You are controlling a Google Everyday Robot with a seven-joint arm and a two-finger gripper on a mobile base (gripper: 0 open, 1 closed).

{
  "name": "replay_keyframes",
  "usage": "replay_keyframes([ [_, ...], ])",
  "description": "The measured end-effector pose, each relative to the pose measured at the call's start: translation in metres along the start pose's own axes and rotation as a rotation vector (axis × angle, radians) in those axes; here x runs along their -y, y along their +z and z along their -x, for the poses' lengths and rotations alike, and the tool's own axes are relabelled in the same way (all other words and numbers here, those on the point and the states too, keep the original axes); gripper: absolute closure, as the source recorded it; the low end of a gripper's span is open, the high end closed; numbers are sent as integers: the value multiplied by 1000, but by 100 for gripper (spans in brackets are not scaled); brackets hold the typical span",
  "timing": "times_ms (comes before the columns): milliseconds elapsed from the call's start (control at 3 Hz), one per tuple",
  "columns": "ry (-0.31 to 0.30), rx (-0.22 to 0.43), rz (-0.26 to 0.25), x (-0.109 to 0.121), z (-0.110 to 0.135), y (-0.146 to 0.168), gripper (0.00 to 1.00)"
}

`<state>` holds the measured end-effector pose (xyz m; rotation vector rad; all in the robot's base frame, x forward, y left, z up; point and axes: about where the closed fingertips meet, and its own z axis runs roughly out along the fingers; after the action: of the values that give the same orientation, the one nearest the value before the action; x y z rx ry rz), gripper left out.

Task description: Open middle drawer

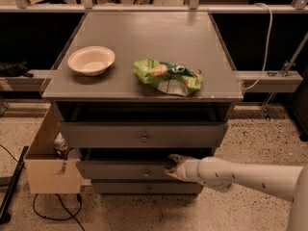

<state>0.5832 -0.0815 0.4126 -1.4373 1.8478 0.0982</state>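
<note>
The grey cabinet has three drawers stacked in its front. The middle drawer [125, 170] is a shallow grey front with a small round knob [147, 173], standing slightly out from the cabinet with a dark gap above it. My gripper [172, 166] is at the end of the white arm [240, 174], which reaches in from the right. It sits at the right part of the middle drawer's front, at its top edge and to the right of the knob.
The top drawer [144, 134] also stands slightly out; the bottom drawer [144, 187] is below. On the cabinet top are a white bowl [91, 60] and a green snack bag [168, 76]. A cardboard box [48, 167] stands at the cabinet's left, with cables on the floor.
</note>
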Motion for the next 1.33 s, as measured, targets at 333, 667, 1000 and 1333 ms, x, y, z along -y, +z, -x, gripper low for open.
replay_keyframes([
  [333,0,0,0,0,0,0,4],
  [667,0,0,0,0,0,0,100],
  [1000,0,0,0,0,0,0,100],
  [1333,0,5,12,-13,-5,-9,100],
])
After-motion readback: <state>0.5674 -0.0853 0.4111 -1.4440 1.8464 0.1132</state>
